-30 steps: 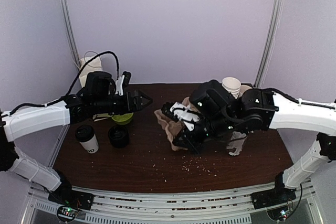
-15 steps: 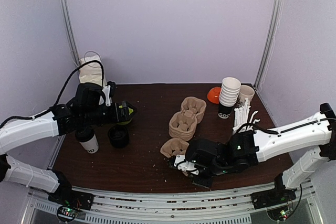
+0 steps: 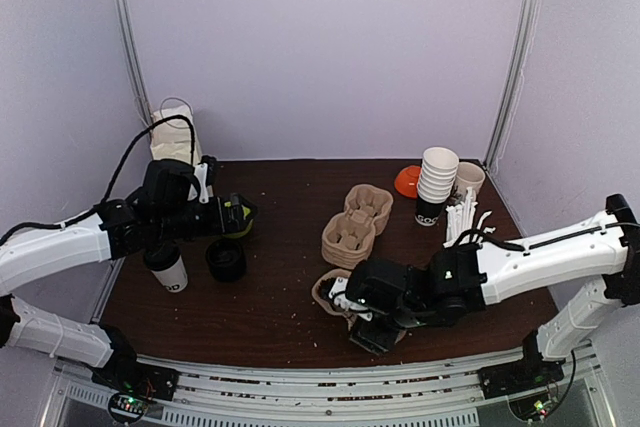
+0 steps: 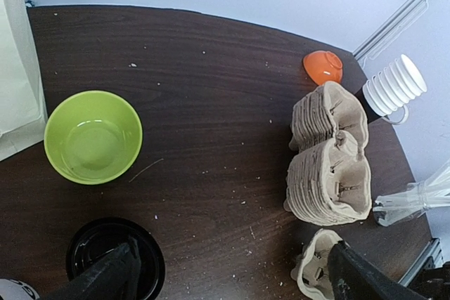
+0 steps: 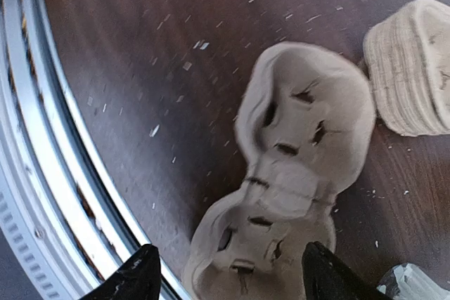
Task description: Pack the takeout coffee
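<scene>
The takeout coffee (image 3: 166,265), a white cup with a black lid, stands at the left of the table, beside a short black stack of lids (image 3: 226,259). My left gripper (image 3: 230,217) hovers above and behind both, open and empty; in the left wrist view the left gripper (image 4: 232,282) looks down on the lids (image 4: 112,258). Near the front edge my right gripper (image 3: 347,311) is open over a single brown pulp cup carrier (image 3: 326,290). In the right wrist view the carrier (image 5: 302,145) lies flat on the wood between the spread fingers of the right gripper (image 5: 232,275), not gripped.
A stack of cup carriers (image 3: 355,225) sits mid-table. A tall stack of lidless white cups (image 3: 437,185), an orange bowl (image 3: 407,180) and bagged straws (image 3: 465,217) are at the back right. A green bowl (image 4: 93,136) and a white paper bag (image 3: 175,137) are at the back left.
My right arm lowered one carrier to the front of the table and its jaws opened over it. My left arm pulled back to the left, above the lids.
</scene>
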